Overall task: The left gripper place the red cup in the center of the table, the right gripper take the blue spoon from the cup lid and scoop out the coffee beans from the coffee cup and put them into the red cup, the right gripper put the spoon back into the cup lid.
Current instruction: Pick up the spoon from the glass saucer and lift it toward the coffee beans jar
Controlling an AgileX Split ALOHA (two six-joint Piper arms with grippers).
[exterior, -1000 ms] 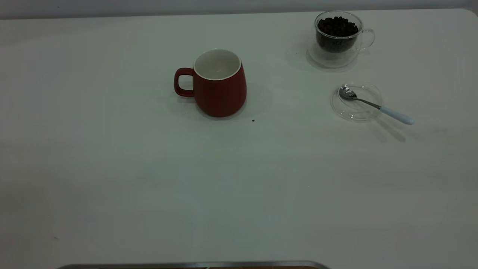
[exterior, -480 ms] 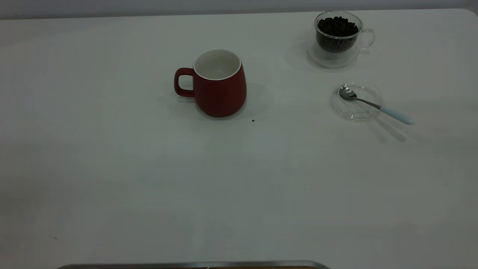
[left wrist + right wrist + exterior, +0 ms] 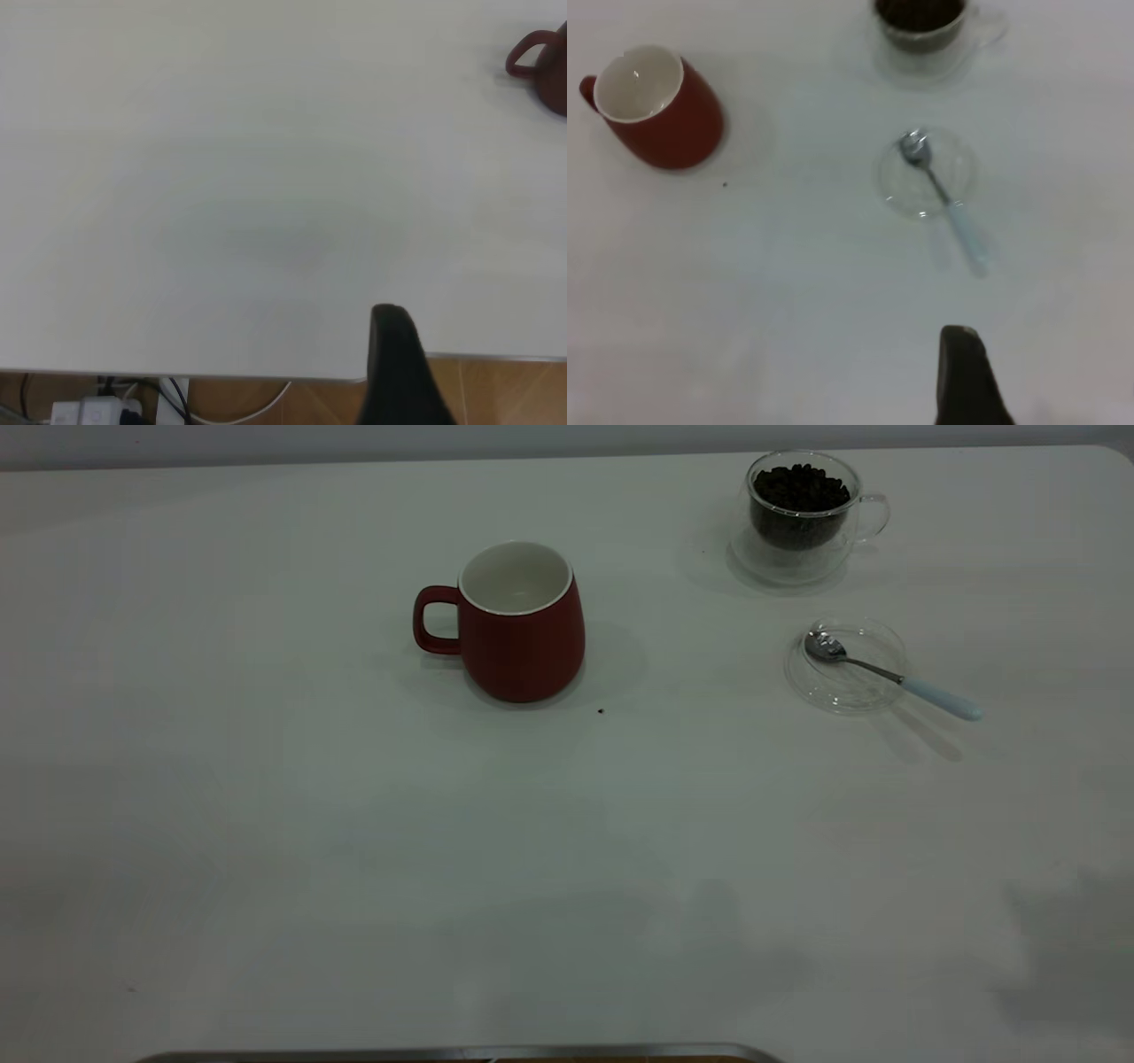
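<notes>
The red cup stands upright and empty near the middle of the table, with its handle toward the left. The coffee cup, full of coffee beans, stands at the far right. The cup lid lies in front of it, and the blue spoon rests with its bowl in the lid and its handle sticking out to the right. Neither gripper shows in the exterior view. My left gripper hangs over the table's near edge, far from the red cup. My right gripper is above bare table, short of the blue spoon and the cup lid.
A small dark speck lies on the table just in front of the red cup. A metal rim runs along the near edge. Cables and a power strip lie on the floor below the table edge.
Cups, lid and spoon have not moved. A grey shadow has spread over the near right part of the table in the exterior view.
</notes>
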